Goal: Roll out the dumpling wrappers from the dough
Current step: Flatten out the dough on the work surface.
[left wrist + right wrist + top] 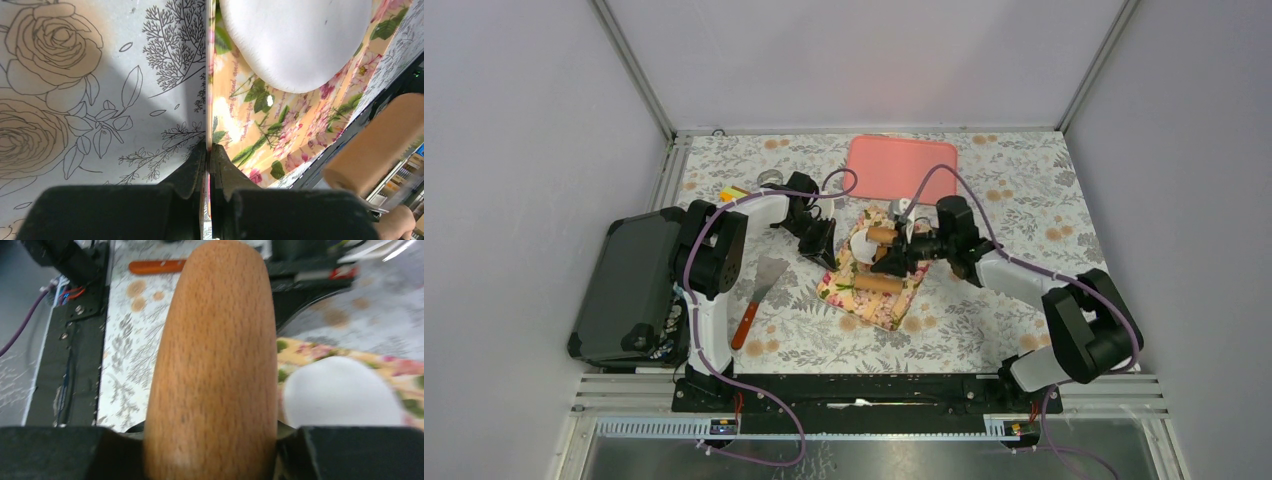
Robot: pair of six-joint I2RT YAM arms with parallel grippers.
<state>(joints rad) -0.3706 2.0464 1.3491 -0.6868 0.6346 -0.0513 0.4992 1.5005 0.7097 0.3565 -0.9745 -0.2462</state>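
In the air, over the floral mat (250,130), right hand (210,445) clamps the pin (215,340), long axis straight out from its camera. White dough (300,40) sits on the mat alongside. Only the left wrist view shows left hand (208,155) pinched shut on the mat's edge.

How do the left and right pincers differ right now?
The left pincer clamps the floral mat's thin edge, jaws almost touching; the right pincer wraps the thick wooden rolling pin, jaws wider apart. Left sits at the mat's edge, right over the mat. Both are shut on something.
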